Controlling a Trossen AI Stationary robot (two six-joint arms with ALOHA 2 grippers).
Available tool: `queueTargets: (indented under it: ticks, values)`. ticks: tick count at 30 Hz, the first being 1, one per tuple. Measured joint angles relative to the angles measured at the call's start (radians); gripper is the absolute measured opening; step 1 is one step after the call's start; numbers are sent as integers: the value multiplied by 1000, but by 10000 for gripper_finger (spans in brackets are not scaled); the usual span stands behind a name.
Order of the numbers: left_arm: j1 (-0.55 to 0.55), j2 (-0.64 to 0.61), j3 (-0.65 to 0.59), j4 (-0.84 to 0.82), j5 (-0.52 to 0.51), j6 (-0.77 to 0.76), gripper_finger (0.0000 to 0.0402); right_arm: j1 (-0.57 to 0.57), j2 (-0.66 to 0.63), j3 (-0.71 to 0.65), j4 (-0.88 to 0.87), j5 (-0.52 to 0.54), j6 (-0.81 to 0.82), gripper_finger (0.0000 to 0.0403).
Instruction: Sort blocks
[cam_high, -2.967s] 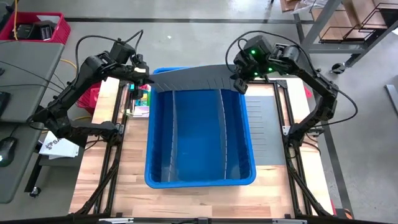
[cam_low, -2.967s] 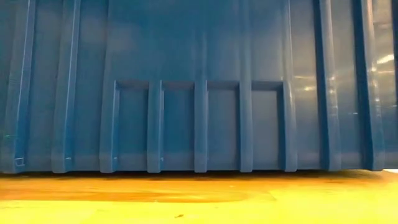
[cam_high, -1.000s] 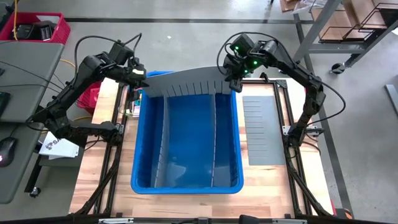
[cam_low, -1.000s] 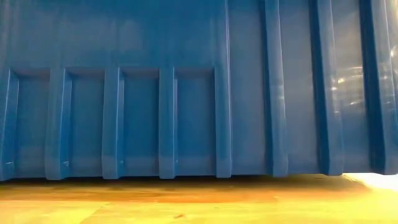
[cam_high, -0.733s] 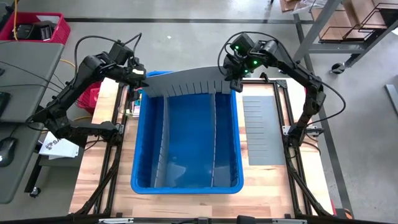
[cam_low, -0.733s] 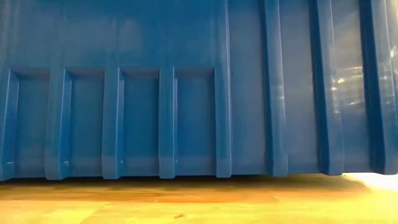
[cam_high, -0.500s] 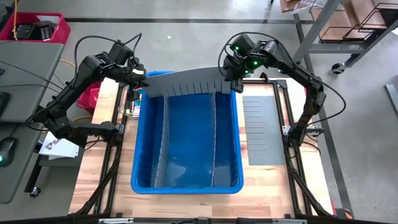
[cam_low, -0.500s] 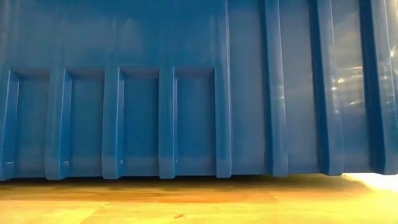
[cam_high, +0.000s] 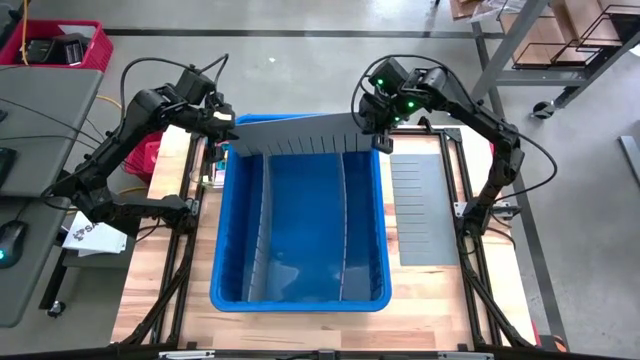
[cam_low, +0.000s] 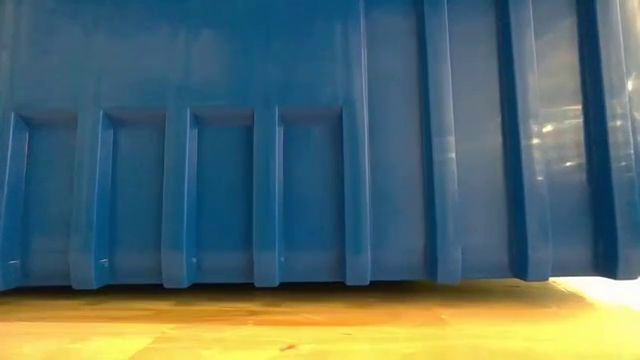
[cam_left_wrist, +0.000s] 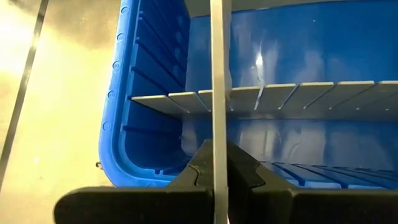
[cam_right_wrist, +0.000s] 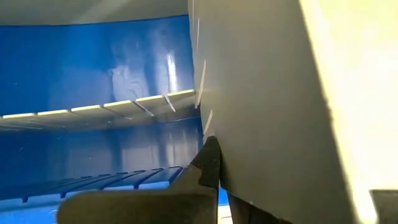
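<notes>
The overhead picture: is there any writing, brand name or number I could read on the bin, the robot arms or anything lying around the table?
White tag at the table's left edge: dark print starting with what looks like "S", too small to read.
Blue bin: no writing visible.
Grey slotted panels: none.
Arms: none readable; only green lights on the right one.

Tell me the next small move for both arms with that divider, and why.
Probably lower it together, level, into the blue bin. Left gripper and right gripper each pinch an end of the grey divider panel, which spans the bin's far end above two lengthwise dividers.
</notes>
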Motion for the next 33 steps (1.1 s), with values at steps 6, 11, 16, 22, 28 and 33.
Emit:
queueTargets:
  ticks: [6, 11, 16, 22, 28, 33]
  values:
    - [-1, -1, 1, -2, -5, 21, 1, 0, 0, -1, -9, 2, 8, 0]
    - [-2, -2, 1, -2, -8, 23, 1, 1, -8, -66, 0, 20, 50, 0]
    - [-3, -2, 2, 22, 17, 25, 1, 11, -18, -193, 1, 57, 51, 2]
    - [-6, -9, 6, 45, 37, 10, 1, 18, -24, -237, 54, 82, 53, 2]
    - [-7, -6, 6, 46, 31, 11, 1, 44, -45, -231, 62, 65, 48, 1]
    - [-7, -6, 5, 35, 31, 12, 1, 69, -118, -231, 59, 35, 87, 0]
